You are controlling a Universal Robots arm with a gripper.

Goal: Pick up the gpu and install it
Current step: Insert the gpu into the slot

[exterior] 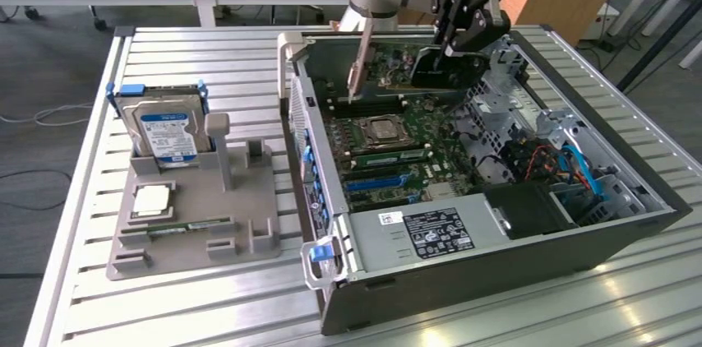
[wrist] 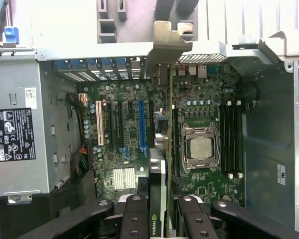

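While the end effector [exterior: 469, 30] is clamped on the gpu [exterior: 436, 70], the card hangs on edge over the motherboard [exterior: 406, 158] inside the open case [exterior: 494, 281] on the surface [exterior: 164, 314], not yet seated. From the wrist view its edge runs between the blue slot [wrist: 142, 124] and the processor socket [wrist: 199, 147], with its metal bracket [wrist: 168, 40] toward the rear wall. To my eye, doing this well means holding the card plumb, its contact edge square over a slot and the bracket matched to a rear opening, with even pressure; any tilt would likely jam it.
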